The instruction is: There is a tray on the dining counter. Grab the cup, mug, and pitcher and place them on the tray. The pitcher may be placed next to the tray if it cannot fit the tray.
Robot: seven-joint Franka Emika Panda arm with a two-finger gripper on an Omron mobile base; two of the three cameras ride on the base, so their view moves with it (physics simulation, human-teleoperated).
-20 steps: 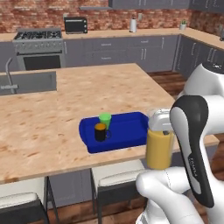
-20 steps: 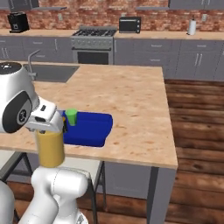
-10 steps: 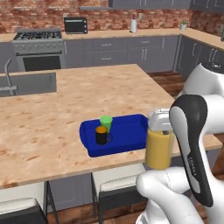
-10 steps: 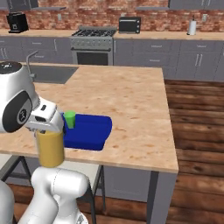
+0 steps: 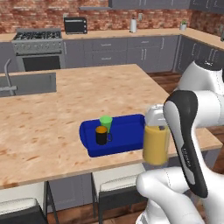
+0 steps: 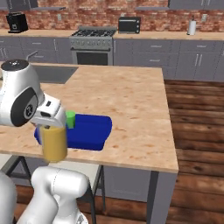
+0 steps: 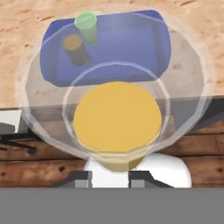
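Cup (image 5: pixel 105 122) and mug (image 5: pixel 101 135) crowd tray (image 5: pixel 127 133) left; pitcher (image 5: pixel 156 144) hangs beside it

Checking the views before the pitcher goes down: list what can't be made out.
- Gripper: jaws hidden behind the pitcher and the arm, left base view.
- Mug: hidden behind the arm, right base view.
- Tray: left end covered by arm and pitcher, right base view.
- Mug handle: blurred through glass, hand view.
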